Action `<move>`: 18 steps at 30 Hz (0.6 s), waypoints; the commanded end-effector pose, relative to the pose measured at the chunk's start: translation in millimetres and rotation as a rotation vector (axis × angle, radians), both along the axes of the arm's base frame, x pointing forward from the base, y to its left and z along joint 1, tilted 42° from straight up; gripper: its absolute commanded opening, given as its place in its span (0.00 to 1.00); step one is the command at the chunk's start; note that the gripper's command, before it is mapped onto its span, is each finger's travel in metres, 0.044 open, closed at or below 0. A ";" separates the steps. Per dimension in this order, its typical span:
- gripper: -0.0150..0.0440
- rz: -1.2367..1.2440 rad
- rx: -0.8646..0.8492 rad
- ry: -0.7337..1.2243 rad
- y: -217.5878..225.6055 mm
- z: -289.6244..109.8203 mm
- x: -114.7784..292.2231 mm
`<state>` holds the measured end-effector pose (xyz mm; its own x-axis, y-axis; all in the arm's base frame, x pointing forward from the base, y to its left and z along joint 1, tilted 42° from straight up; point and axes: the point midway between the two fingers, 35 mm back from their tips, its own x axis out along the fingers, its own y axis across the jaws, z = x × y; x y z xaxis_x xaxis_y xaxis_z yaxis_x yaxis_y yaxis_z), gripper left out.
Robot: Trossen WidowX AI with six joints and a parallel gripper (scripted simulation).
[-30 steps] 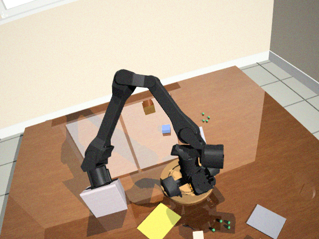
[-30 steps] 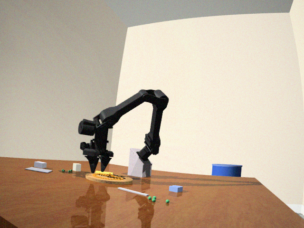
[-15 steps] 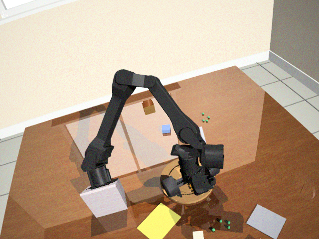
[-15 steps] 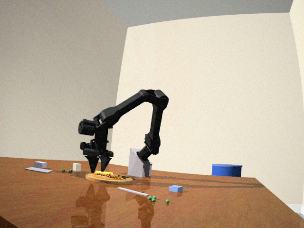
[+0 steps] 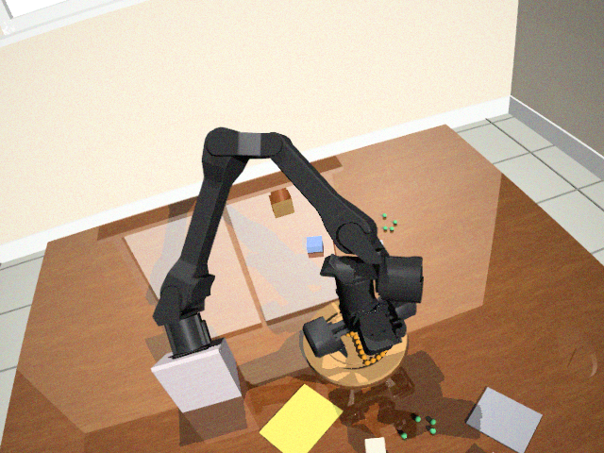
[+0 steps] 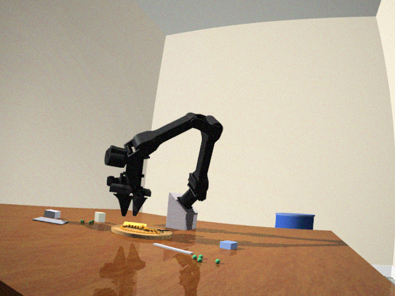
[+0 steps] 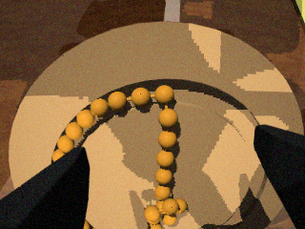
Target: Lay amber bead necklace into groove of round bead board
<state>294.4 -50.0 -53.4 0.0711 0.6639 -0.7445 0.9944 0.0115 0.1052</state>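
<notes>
Wrist view shows you the amber bead necklace (image 7: 167,140) lying on the round tan bead board (image 7: 267,83), only partly in its groove: one strand cuts straight across the middle. The black gripper (image 6: 130,208) hangs above, fingers wide apart and empty. You have re-seating left.

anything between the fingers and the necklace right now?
Nothing. In the exterior view the open gripper hangs above the necklace on the board, with only air between.
</notes>
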 end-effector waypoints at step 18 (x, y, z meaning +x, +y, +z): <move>0.46 -0.008 -0.002 0.012 13.4 -12.9 1.7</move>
<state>297.3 -42.0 -62.0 0.0713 0.6562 -0.7512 0.9950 0.0056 0.0994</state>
